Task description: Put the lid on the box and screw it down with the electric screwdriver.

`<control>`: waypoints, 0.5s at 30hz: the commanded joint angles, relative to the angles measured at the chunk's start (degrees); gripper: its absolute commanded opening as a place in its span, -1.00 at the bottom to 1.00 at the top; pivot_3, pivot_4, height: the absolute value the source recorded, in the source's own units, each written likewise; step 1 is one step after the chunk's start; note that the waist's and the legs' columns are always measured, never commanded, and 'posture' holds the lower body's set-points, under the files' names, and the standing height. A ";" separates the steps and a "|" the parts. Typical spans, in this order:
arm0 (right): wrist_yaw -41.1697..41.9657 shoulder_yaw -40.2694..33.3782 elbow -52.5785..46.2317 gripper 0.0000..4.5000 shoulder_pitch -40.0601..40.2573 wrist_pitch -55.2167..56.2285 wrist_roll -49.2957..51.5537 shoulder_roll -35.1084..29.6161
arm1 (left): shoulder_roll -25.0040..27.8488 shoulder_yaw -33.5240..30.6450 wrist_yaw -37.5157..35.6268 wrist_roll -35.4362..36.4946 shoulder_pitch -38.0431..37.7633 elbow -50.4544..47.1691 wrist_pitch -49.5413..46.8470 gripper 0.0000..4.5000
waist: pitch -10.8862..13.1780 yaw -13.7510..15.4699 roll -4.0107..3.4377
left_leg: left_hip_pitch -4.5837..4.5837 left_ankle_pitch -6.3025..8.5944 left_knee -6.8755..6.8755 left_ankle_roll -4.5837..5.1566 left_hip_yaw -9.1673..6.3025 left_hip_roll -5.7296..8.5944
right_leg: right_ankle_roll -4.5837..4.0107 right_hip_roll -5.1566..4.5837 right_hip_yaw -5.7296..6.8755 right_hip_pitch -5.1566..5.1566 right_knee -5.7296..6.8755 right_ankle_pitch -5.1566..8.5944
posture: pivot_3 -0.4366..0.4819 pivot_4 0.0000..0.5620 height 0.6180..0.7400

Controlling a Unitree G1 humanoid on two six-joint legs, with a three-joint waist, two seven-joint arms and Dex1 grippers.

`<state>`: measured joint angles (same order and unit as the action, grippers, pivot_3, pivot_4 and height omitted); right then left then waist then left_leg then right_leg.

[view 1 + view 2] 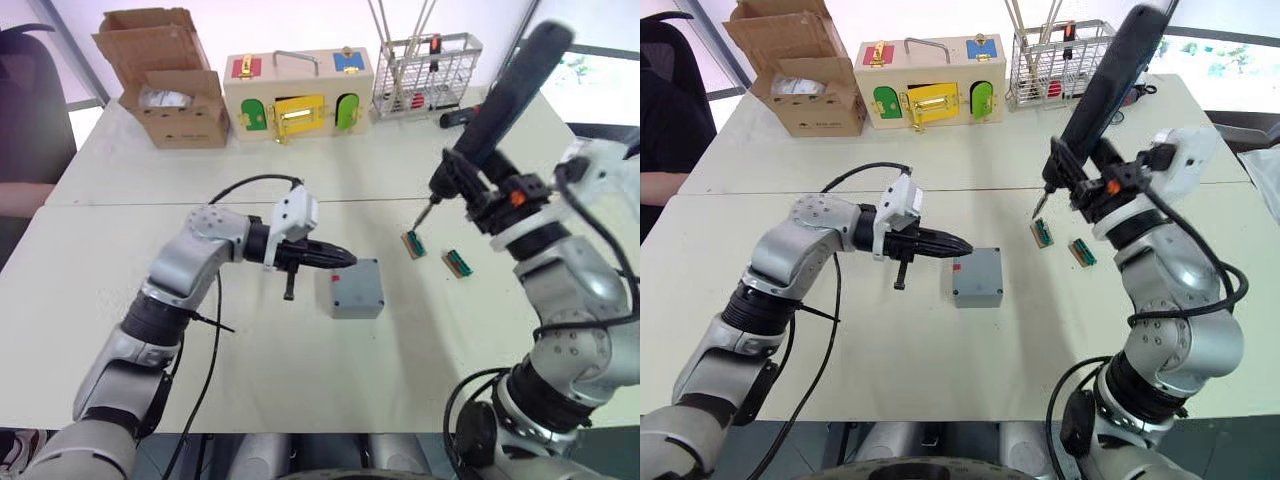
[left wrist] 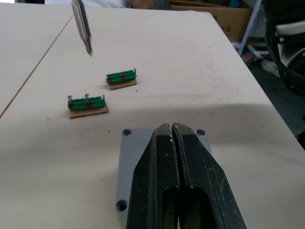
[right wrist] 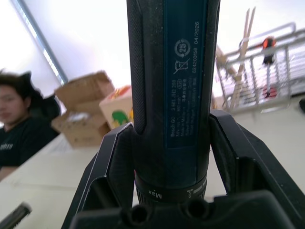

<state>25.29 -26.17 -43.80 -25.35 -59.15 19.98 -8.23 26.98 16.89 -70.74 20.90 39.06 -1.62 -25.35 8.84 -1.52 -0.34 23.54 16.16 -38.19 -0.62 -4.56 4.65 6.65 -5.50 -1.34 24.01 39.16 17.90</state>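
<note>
The grey box (image 1: 352, 304) stands mid-table with a small red mark on its left side. The flat grey lid (image 2: 129, 164), with screw holes at its corners, lies on top of it. My left gripper (image 1: 347, 260) is shut with nothing in it, its tips just over the lid's left edge; the left wrist view shows the black fingers (image 2: 190, 162) pressed together above the lid. My right gripper (image 3: 171, 157) is shut on the thick black electric screwdriver (image 1: 500, 95). The tool is tilted, and its bit (image 1: 424, 214) hangs just above a small green block (image 1: 414, 243), to the right of the box.
A second green block (image 1: 457, 263) lies further right. Along the table's back stand an open cardboard box (image 1: 165, 95), a wooden box with coloured doors (image 1: 298, 95) and a wire rack (image 1: 425, 72). A person (image 3: 14, 124) sits at the far left.
</note>
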 commanded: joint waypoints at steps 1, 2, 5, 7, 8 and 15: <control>0.10 4.71 -4.08 -0.12 0.35 3.93 3.40 -1.73 | -0.22 3.13 0.15 -4.99 -0.37 1.65 5.74 -1.00 | 0.00 -0.20 0.00 | 0.00 -0.01 0.00 -0.02 0.00 -0.02 | 0.00 0.02 0.00 0.00 0.00 0.00 | -0.05 -0.47 1.00; -0.08 6.46 -4.46 -0.12 1.42 4.61 3.52 -1.99 | -0.40 3.91 0.35 -6.20 -0.40 2.44 7.03 -1.00 | 0.00 -0.38 0.00 | -0.01 -0.01 0.00 -0.02 0.00 -0.05 | 0.00 0.04 0.00 0.00 0.00 0.00 | -0.05 -0.47 1.00; -0.89 10.89 -4.80 -0.12 4.53 7.18 3.20 -2.78 | -0.62 5.48 0.36 -8.82 -0.72 4.33 9.91 -1.00 | 0.00 -0.61 0.00 | -0.02 -0.01 0.02 -0.02 -0.01 -0.09 | 0.00 0.08 0.01 0.00 -0.01 0.00 | -0.05 -0.47 1.00; -1.55 12.58 -4.61 -0.12 5.97 8.57 3.34 -2.97 | -0.35 6.43 0.16 -10.70 -0.90 5.50 11.83 -1.00 | 0.00 -0.56 0.01 | -0.01 -0.01 0.02 -0.02 -0.01 -0.09 | 0.00 0.08 0.01 -0.02 -0.02 0.00 | -0.05 -0.47 1.00; -1.90 13.17 -4.38 -0.12 6.40 9.30 3.31 -3.03 | -0.09 6.87 0.03 -11.56 -0.95 5.87 12.74 -1.00 | 0.00 -0.54 0.01 | -0.01 -0.01 0.01 -0.02 -0.01 -0.09 | 0.00 0.08 0.01 -0.02 -0.02 0.00 | -0.05 -0.47 1.00; -4.38 16.48 -2.54 -0.12 8.29 14.33 2.39 -3.45 | -0.16 6.91 -0.45 -12.36 -1.23 6.23 13.97 -1.00 | -0.01 -0.52 0.03 | -0.03 -0.01 -0.01 -0.02 -0.03 -0.09 | 0.00 0.08 0.01 -0.07 -0.04 0.00 | -0.05 -0.47 1.00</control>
<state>21.44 -10.30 -44.55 -16.59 -48.16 22.10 -11.37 26.34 23.25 -70.75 9.89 38.35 4.33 -11.49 8.83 -2.04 -0.31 23.50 16.15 -38.20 -0.64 -4.59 4.56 6.65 -5.41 -1.33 23.94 39.12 17.90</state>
